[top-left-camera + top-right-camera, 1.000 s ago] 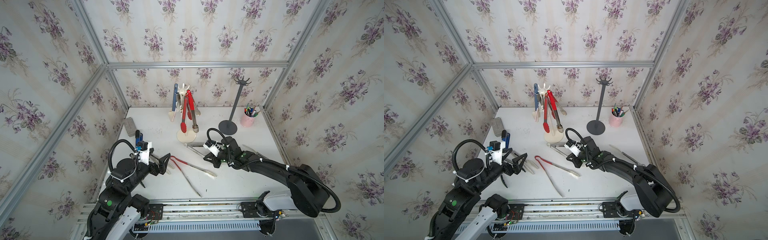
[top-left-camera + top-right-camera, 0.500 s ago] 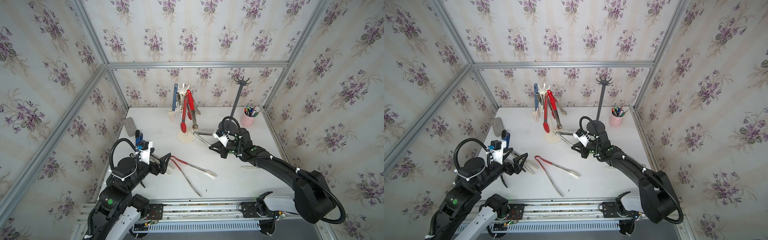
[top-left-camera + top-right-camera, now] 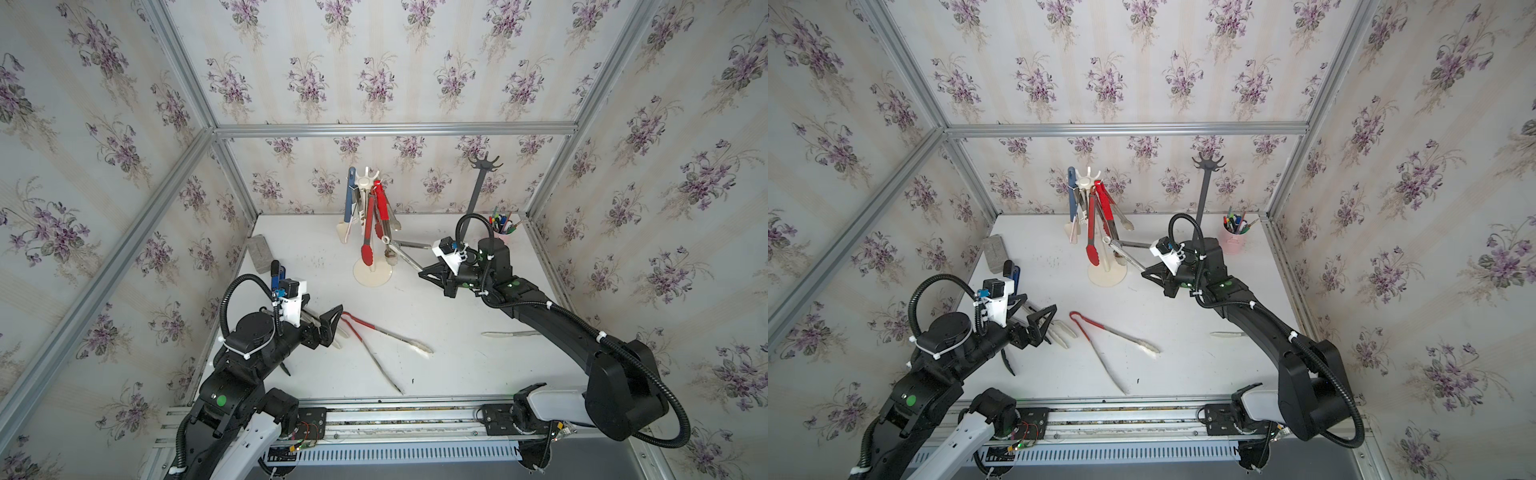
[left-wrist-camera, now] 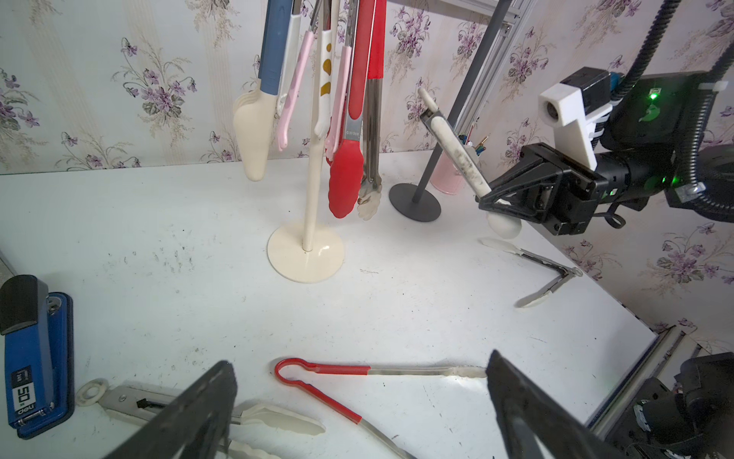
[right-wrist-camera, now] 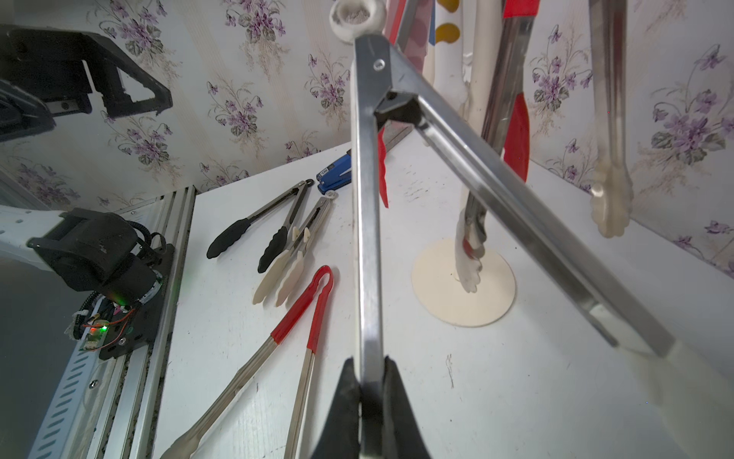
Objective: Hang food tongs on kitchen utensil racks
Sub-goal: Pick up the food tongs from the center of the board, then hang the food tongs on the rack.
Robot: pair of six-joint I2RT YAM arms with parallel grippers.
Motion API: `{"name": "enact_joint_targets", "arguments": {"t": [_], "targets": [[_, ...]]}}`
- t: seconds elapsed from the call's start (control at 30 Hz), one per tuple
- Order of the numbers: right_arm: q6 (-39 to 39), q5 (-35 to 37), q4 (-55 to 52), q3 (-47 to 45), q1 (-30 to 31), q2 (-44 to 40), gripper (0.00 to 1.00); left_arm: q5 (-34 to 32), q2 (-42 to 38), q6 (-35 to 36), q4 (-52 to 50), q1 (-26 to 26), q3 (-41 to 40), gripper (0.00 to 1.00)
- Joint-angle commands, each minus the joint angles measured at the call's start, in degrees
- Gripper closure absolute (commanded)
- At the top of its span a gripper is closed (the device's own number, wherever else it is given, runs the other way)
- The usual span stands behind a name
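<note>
My right gripper point(image 5: 367, 373) is shut on one arm of steel food tongs point(image 5: 365, 198) with white tips, held in the air. Their ringed hinge end point(image 3: 386, 240) points at the cream rack point(image 3: 372, 276), where several tongs hang. In both top views the right gripper point(image 3: 422, 272) point(image 3: 1144, 272) sits just right of that rack's base. The dark rack point(image 3: 478, 195) behind it carries nothing. My left gripper point(image 4: 359, 359) stands open and empty high over the table, above red-handled tongs point(image 4: 329, 369) and white-tipped tongs point(image 4: 278, 417). Black-tipped tongs point(image 5: 254, 222) lie beside them.
A blue stapler point(image 4: 31, 357) and a grey block point(image 3: 259, 248) lie along the left wall. A pink pen cup point(image 3: 503, 232) stands at the back right. Another pair of white-tipped tongs point(image 4: 548, 270) lies under the right arm, near the table's right edge.
The right gripper has lifted the steel tongs off the table and carried them back and right, level with the cream rack. The left arm has stayed still.
</note>
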Motion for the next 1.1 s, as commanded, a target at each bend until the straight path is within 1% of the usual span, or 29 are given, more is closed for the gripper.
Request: {"name": "enact_joint_targets", "arguments": {"t": [0.0, 0.37, 0.6, 1.07], "targets": [[0.5, -4.2, 5.0, 1.7, -1.1, 1.1, 1.0, 0.6, 0.0, 0.3, 1.5, 0.0, 0.5, 0.01], [4.1, -1.8, 10.8, 7.5, -2.8, 5.5, 1.0, 0.6, 0.5, 0.2, 1.7, 0.0, 0.8, 0.01], [8.0, -0.3, 16.0, 10.7, -3.5, 8.3, 1.0, 0.7, 0.3, 0.2, 1.7, 0.0, 0.7, 0.01], [15.4, 0.7, 22.1, 17.7, -3.8, 14.5, 1.0, 0.6, -0.5, 0.2, 1.7, 0.0, 0.1, 0.01]]}}
